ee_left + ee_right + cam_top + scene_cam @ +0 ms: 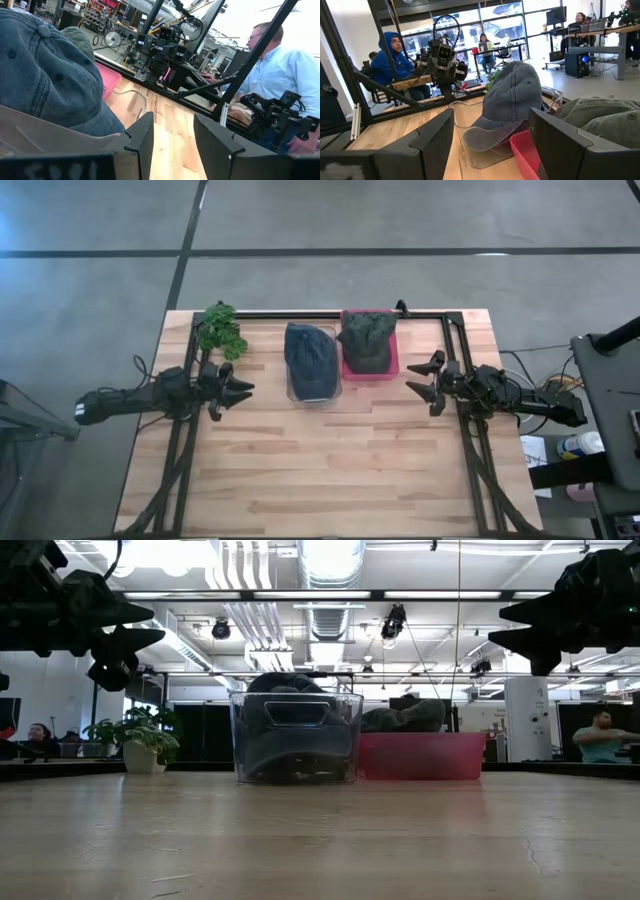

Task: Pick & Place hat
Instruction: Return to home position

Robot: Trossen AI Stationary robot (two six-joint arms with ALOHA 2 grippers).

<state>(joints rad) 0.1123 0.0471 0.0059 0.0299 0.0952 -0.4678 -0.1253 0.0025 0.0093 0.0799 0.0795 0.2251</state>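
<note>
Toward the table's far edge, the blue cap [310, 358] is sitting in the transparent bin [315, 398], its lower part showing only dimly through the clear wall. Beside it, the green cap [366, 340] is filling the red bin [370, 374], hiding all but the rim. On either side, the left gripper [245, 380] and right gripper [415, 378] are hovering apart from the bins, fingers spread, holding nothing.

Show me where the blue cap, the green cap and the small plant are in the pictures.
blue cap [309, 358], high view, on the crown.
green cap [366, 340], high view, on the crown.
small plant [221, 330], high view, on the leaves.
</note>
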